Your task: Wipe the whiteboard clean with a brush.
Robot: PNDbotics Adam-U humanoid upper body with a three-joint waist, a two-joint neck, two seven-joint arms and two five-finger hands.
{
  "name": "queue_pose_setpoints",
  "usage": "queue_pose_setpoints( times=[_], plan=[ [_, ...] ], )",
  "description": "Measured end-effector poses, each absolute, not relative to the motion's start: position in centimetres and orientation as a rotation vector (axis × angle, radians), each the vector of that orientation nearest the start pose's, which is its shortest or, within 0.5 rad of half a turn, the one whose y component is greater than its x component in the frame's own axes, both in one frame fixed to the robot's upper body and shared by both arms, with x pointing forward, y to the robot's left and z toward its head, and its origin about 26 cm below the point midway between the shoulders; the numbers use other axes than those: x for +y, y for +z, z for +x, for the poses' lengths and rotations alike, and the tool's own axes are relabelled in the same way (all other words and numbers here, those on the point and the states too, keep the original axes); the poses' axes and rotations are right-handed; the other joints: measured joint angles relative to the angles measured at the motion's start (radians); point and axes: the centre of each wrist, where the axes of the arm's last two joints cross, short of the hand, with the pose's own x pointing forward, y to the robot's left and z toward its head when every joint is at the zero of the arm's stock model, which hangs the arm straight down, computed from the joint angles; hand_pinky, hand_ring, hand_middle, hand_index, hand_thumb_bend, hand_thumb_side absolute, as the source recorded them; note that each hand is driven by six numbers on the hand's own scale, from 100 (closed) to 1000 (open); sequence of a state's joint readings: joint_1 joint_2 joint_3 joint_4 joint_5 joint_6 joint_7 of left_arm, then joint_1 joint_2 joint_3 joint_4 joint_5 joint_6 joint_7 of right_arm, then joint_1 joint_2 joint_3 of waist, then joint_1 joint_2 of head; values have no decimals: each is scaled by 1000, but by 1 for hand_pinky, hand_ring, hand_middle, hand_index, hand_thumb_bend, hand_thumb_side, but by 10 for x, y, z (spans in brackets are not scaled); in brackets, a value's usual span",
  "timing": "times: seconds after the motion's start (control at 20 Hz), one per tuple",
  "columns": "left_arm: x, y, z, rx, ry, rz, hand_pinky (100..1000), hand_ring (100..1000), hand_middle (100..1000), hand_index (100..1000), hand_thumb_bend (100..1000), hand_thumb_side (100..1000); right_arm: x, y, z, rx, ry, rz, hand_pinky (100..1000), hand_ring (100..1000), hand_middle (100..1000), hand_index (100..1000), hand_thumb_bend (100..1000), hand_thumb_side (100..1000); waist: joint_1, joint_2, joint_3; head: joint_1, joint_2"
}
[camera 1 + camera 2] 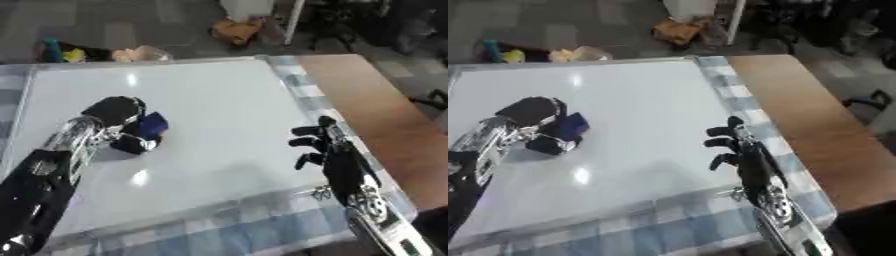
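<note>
— Starting at the whiteboard's [210, 85] left side: our left hand [118, 117] is curling its fingers round the blue brush [154, 125], pressing it onto the board.

— It is looking light and stiff-backed to us, probably soft underneath; we are judging the top the best hold.

— Near the right edge, our right hand [325, 147] is hovering, fingers half bent, holding nothing.
</note>
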State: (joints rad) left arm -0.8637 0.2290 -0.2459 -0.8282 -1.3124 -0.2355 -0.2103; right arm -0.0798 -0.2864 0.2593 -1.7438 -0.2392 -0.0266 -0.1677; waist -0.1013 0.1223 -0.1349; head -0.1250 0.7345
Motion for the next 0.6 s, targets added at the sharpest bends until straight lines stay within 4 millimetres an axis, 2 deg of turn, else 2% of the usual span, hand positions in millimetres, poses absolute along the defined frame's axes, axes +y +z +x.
queue_pose_setpoints(
  times=[0.45,0.6],
  plan=[
    [234,95,474,-1200,-1690,1114,617,654,585,258,958,628,-227,52,284,-1769,135,113,379,686,702,658,100,1000,5,-3,7,-1,0],
    [241,95,475,-1183,-1677,1139,617,654,585,258,958,628,-227,52,284,-1769,135,113,379,686,702,658,100,1000,5,-4,8,-1,0]
  ],
)
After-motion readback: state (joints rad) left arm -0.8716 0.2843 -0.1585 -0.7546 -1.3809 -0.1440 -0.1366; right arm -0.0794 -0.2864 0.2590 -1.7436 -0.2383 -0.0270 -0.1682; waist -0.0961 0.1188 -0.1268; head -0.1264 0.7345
